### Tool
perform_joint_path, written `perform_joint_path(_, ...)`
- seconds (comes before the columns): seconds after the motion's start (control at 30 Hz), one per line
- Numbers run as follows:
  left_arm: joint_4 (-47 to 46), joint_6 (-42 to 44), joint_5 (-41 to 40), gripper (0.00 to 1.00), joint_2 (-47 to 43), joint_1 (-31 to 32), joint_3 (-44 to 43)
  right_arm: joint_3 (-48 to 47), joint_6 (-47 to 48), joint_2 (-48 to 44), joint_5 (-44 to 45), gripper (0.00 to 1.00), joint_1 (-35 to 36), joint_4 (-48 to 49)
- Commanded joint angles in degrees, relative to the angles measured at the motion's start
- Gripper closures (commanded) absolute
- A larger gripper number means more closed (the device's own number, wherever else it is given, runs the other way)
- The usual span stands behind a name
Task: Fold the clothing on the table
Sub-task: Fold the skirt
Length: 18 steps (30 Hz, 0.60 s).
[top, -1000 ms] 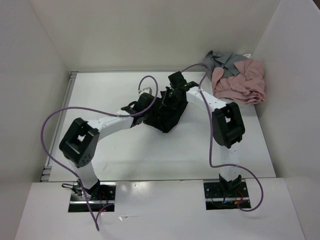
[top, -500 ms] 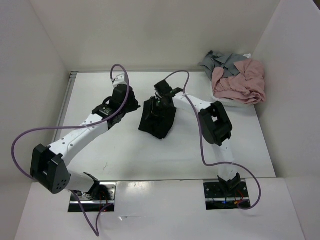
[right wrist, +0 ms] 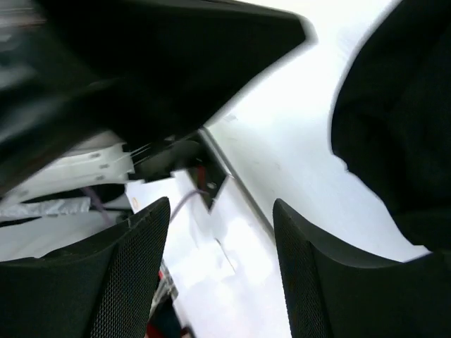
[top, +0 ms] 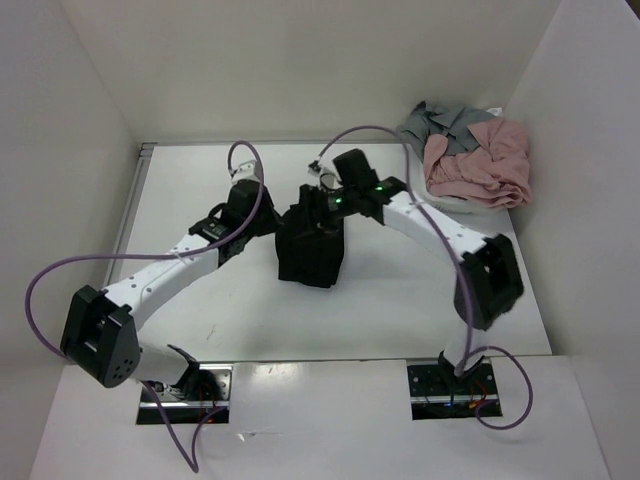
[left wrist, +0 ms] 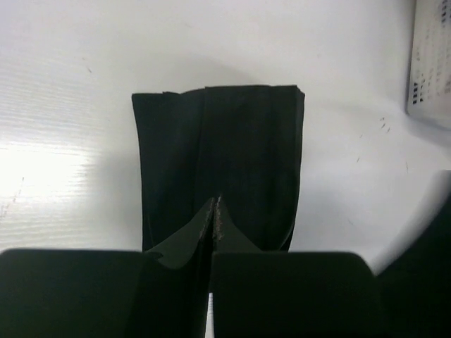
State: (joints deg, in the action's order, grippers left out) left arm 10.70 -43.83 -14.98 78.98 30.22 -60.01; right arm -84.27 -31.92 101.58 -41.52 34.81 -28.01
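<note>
Clothing [top: 310, 248] on table [top: 420, 300], near its middle, folded into a compact block. Left gripper [left wrist: 214, 211] shut, tips well above it; right gripper [right wrist: 220, 239] apart above, holding nothing. Reads as release ending a fold. Both grippers already clear of fabric.

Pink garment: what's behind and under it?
A grey garment pokes out behind the pink garment, toward the back wall. How far it runs underneath is covered, as is the table corner below.

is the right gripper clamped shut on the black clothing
No, the right gripper stands open in its wrist view, no clothing between its fingers.
</note>
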Motion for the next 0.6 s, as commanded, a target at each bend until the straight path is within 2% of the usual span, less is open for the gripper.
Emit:
perform_joint_path(0.0, -5.42, -0.99, 3.99, 1.00, 0.39, 0.36, 1.91, 5.58, -0.16, -8.31, -2.78, 0.34, -5.52, 4.36)
perform_joint_path(0.1, -9.63, -0.99, 8.64, 0.99, 1.96, 0.37, 3.06, 9.54, -0.16, -13.24, -2.78, 0.37, -10.00, 4.37)
perform_joint_path(0.17, -14.10, -0.99, 13.46, 0.99, 4.41, 0.37, 3.06, 10.88, -0.16, -15.78, -1.29, 0.51, -11.95, 3.85)
perform_joint_path(0.23, -15.95, -0.99, 17.17, 1.00, 10.03, 0.90, 1.22, 11.58, -0.16, -17.02, -0.76, 0.69, -14.06, 3.32)
perform_joint_path(0.27, -16.58, -0.99, 18.92, 1.00, 14.23, 0.90, 0.25, 12.11, -0.16, -17.55, 0.02, 0.85, -14.59, 3.31)
perform_joint_path(0.3, -17.63, -0.99, 24.16, 1.00, 16.27, 0.90, -0.80, 12.11, -0.16, -18.34, 0.55, 0.89, -14.59, 3.31)
perform_joint_path(0.4, -24.74, -2.39, 37.34, 1.00, 23.49, 0.90, -2.92, 13.33, -0.16, -18.96, 1.09, 0.92, -15.65, 2.70)
perform_joint_path(0.43, -28.42, -4.22, 39.48, 1.00, 24.98, 0.90, -2.92, 13.34, -0.16, -18.96, 1.09, 0.92, -16.17, 2.09)
perform_joint_path(0.5, -28.98, -5.56, 39.17, 1.00, 28.41, 0.90, -2.39, 13.87, -0.16, -19.49, 1.61, 0.92, -16.70, 2.08)
perform_joint_path(0.57, -24.43, -7.66, 36.00, 1.00, 29.74, -0.32, -1.87, 14.48, -0.16, -19.49, 1.61, 0.92, -17.22, 2.08)
